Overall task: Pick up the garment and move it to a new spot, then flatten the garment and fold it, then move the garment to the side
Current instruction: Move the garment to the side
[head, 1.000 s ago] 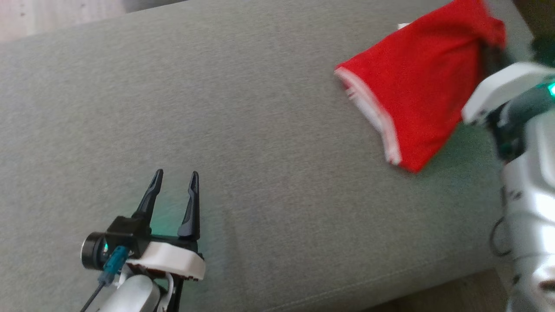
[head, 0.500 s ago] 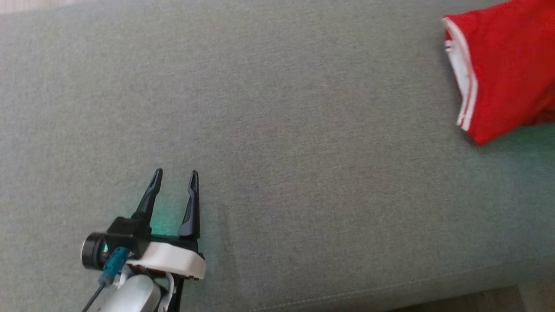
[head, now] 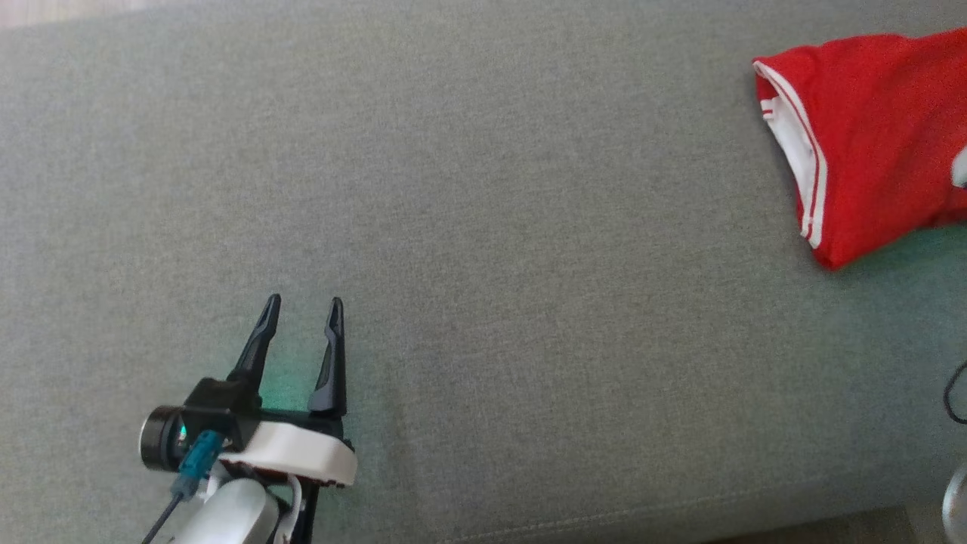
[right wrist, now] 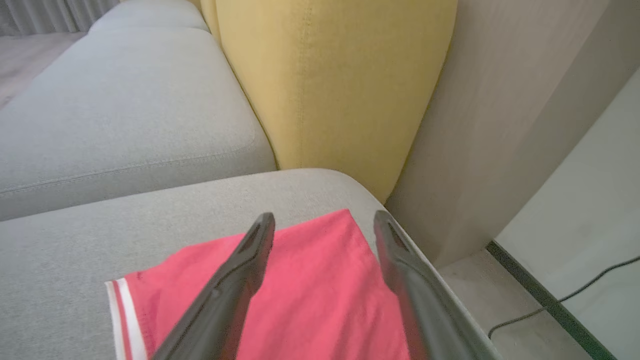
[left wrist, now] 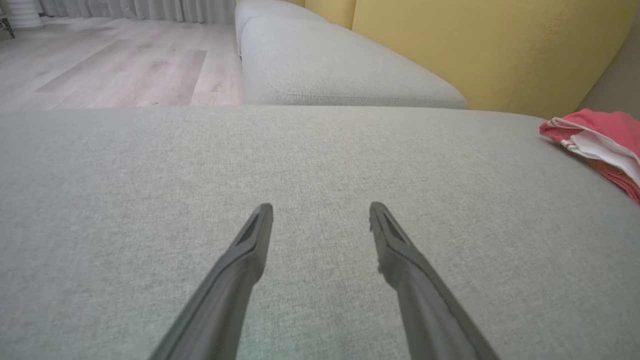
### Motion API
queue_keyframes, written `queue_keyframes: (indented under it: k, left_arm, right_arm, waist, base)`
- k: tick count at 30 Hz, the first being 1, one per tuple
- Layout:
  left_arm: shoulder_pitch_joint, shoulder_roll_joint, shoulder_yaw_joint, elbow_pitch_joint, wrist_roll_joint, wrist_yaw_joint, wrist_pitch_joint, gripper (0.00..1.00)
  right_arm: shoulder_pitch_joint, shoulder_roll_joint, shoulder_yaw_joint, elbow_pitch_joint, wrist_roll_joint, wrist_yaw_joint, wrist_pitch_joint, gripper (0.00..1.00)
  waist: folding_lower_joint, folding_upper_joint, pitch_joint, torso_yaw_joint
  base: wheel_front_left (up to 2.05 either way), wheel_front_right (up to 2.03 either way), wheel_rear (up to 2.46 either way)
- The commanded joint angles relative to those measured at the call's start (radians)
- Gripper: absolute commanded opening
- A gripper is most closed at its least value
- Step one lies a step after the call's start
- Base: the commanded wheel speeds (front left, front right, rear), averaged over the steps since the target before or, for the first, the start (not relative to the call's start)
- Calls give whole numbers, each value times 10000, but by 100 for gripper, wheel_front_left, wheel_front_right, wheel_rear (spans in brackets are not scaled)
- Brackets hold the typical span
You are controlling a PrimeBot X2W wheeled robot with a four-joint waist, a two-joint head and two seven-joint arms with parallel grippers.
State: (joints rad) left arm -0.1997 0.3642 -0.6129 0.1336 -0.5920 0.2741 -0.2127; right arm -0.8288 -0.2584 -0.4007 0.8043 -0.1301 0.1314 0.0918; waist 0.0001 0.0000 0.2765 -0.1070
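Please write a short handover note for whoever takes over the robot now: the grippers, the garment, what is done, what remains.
Left gripper: open, empty, over the bare grey cushion, well apart from the garment.
Right gripper: open, over the garment, gripping nothing.
Garment: lies folded at the cushion's right end.
Done: it looks folded and set aside.
Left: probably only to check the fold and draw the right arm clear.

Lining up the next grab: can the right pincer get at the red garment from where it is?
Probably yes. The right pincer hangs open just over the folded red garment, with nothing between them. The garment lies near the end of the grey cushion, so a descent should stay inboard.
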Motion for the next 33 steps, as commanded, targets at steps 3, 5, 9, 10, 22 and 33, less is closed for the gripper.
queue_keyframes:
  k: [3,5,9,10,22,33]
  left_arm:
    - [-262,194,467,-233,-114,83,-174,100]
    - [-181,177,521,-212,-161,103,-213,100]
    - [131,102,711,-122,-352,178,-297,100]
    - [246,71,794,-114,-423,218,-320,100]
    - [2105,4,1538,-135,-901,436,-464,100]
    - [2925,-112,1725,-238,-810,377,-484,100]
  right_arm:
    - [-219,104,724,-500,190,-7,-407,100]
    - [-128,260,1161,-626,296,-7,-599,100]
    - [327,570,2057,-936,666,-7,-1013,100]
    - [510,669,2285,-1032,781,-7,-1119,100]
    - [3939,1696,3960,-2832,1870,-7,-1884,100]
    - [7480,2076,4495,-4946,2559,-7,-2429,100]
  waist:
    - [-1,0,-412,16]
    - [-1,0,-741,70]
    - [-1,0,-1550,264]
    - [-1,0,-1763,316]
    - [-1,0,-3476,1092]
    - [-1,0,-4025,1713]
  base:
    - [0,0,0]
    - [0,0,0]
    - [0,0,0]
    - [0,0,0]
    - [0,0,0]
    - [0,0,0]
